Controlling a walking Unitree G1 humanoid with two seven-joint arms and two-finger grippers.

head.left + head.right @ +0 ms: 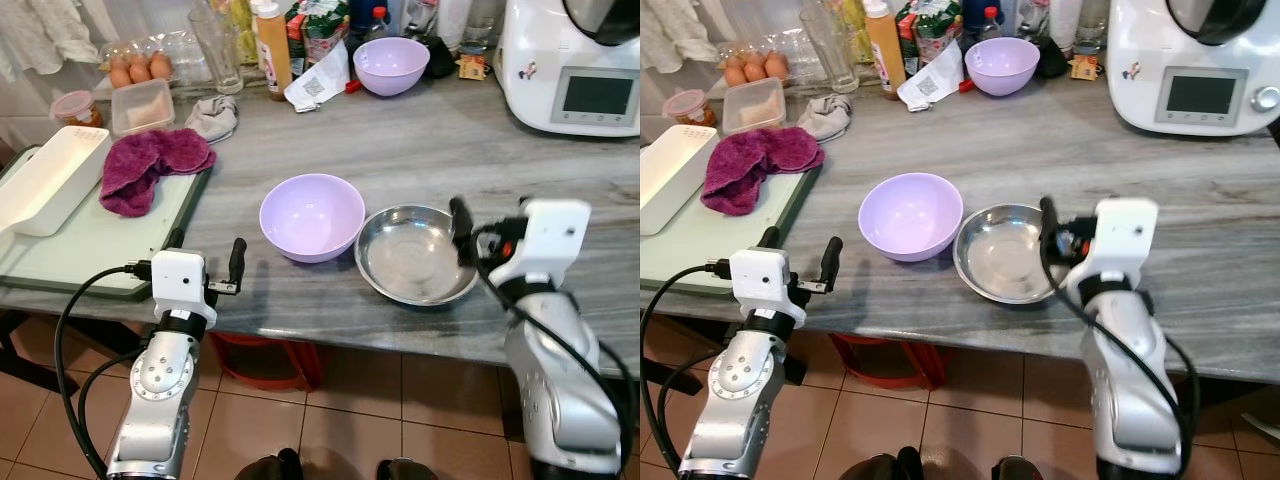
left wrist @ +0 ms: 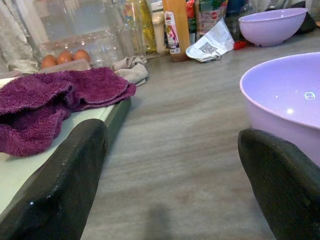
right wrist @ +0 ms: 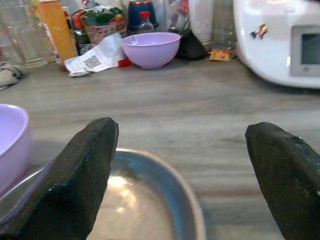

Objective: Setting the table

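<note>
A lilac bowl (image 1: 312,216) sat upright near the front edge of the grey wood-grain desk (image 1: 430,140), and a shallow steel bowl (image 1: 415,254) stood just beside it on the robot's right, their rims almost touching. Both were empty.

The left gripper (image 1: 206,262) hung at the desk's front edge, short of the lilac bowl, its fingers (image 2: 60,185) spread wide and grasping nothing; through the gap the wrist camera saw the bowl's side close by. The right gripper (image 3: 185,170) was at the far right rim of the steel bowl, fingers (image 3: 82,172) also released and well apart, with the rim lying between them in the wrist view.

To the left lay a pale green cutting board (image 1: 85,250) carrying a purple towel (image 1: 148,165) and a white rectangular tray (image 1: 45,180). At the back of the desk stood a second lilac bowl (image 1: 391,65), a bottle with an orange body (image 1: 273,45), a clear glass (image 1: 218,45), eggs (image 1: 140,70) in a clear carton, and a white kitchen machine (image 1: 580,70) with a screen.
</note>
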